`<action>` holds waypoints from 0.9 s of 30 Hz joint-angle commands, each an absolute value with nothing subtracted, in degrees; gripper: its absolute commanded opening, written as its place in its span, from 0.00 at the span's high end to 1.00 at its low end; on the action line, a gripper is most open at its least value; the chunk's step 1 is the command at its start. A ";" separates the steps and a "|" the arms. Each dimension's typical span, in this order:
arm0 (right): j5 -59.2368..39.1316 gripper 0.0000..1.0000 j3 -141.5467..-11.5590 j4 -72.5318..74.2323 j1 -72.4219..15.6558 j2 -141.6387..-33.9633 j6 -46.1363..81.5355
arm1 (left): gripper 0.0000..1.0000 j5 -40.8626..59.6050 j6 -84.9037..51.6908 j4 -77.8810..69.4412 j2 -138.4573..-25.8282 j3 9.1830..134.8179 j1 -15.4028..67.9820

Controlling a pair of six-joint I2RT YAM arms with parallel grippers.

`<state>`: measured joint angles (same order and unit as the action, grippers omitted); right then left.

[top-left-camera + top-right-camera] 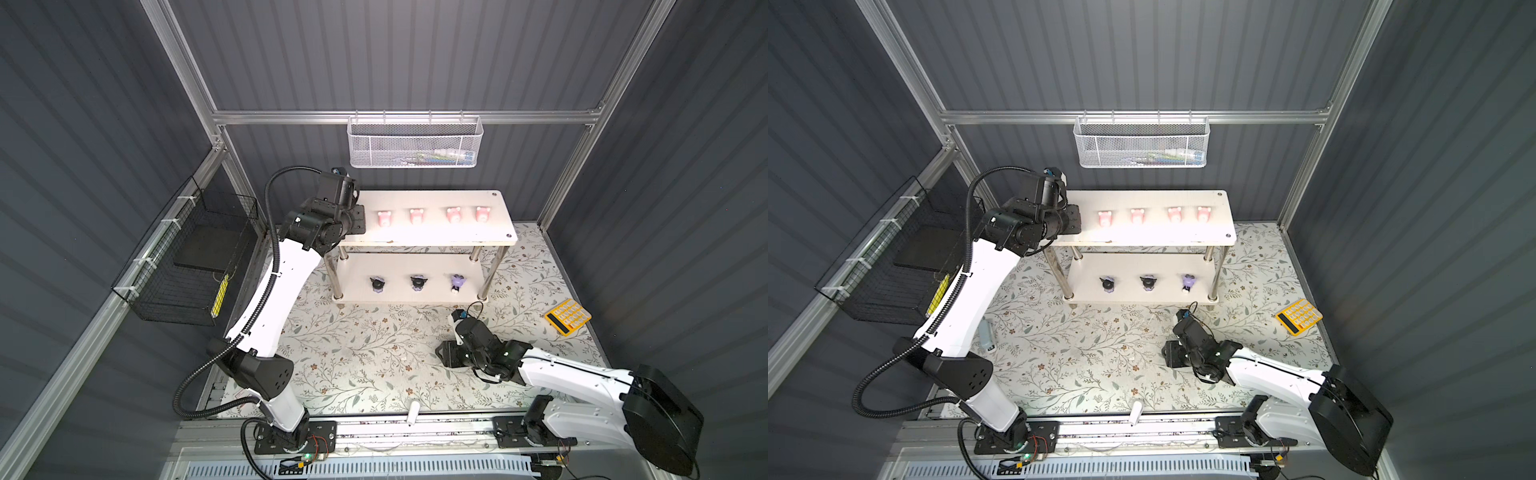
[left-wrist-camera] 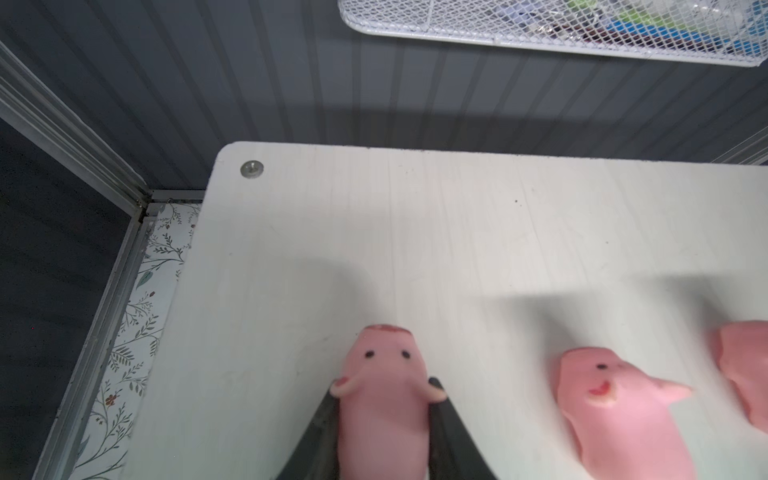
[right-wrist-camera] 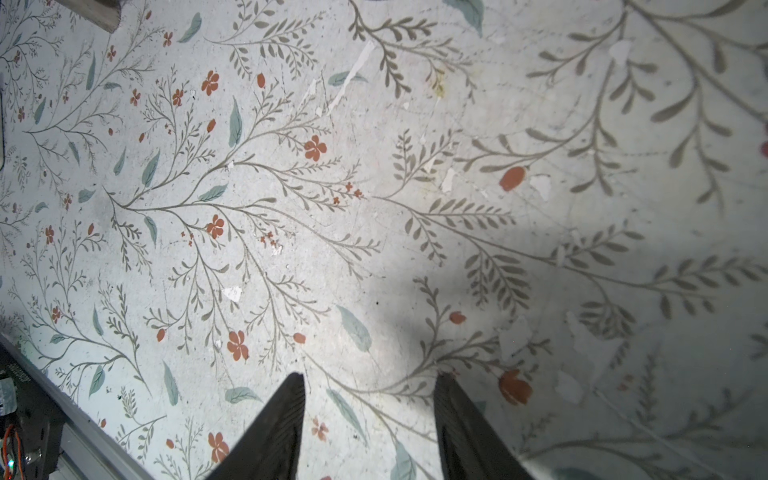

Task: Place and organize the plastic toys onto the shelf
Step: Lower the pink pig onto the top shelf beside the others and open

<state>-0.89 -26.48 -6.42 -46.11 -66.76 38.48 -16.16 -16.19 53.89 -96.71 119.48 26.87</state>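
Left gripper (image 2: 384, 390) clamps pig (image 2: 382, 365), apparently on white shelf (image 2: 457, 228) by grey wall (image 2: 415, 83).

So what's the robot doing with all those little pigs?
It is lining toys up on the white shelf. The left arm has its jaws shut on a pink pig, over one end of the top board, beside four other pigs set in a row there. Three black and purple toys sit in a row on the lower board. The right arm hangs over the flowery mat with its jaws open and empty.
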 commanded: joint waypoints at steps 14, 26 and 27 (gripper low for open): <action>0.00 0.47 -25.64 -6.15 -45.96 -66.18 38.69 | 0.64 -14.59 -15.36 53.26 -98.61 120.72 25.27; -0.04 0.47 -25.66 -5.71 -45.96 -66.68 38.78 | 0.50 -14.60 -15.62 53.26 -97.49 122.73 25.05; -0.08 0.47 -25.66 -5.71 -45.94 -66.71 38.80 | 0.49 -14.58 -15.57 53.26 -97.23 123.07 25.03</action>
<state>-0.89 -26.37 -6.28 -46.11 -66.78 38.54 -15.29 -16.03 53.54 -98.19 120.68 25.43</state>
